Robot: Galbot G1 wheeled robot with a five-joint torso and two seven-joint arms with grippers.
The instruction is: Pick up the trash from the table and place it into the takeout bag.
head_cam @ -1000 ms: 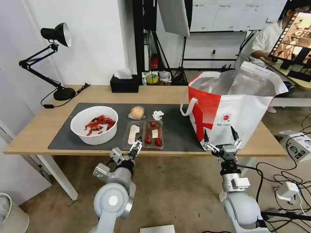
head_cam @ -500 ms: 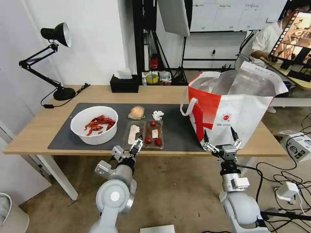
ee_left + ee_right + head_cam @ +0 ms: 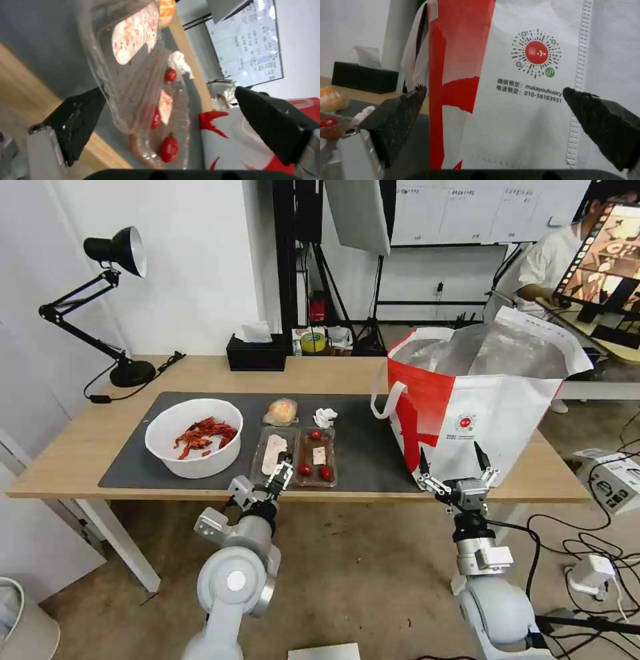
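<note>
Fingers of the left gripper spread wide at the near edge of the clear tray on the dark mat; right gripper likewise wide, near side of the takeout bag, right end of the table. White bowl left of tray; orange lump and tissue beyond it.

Left wrist view: fingers straddle the tray's near rim; cherry tomatoes inside.

Right wrist view: fingers apart, facing the bag's logo side, not touching.

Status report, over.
Left hand open at clear hinged plastic tray's near edge. Right hand open, facing white-and-red takeout bag. Nothing blocking.
</note>
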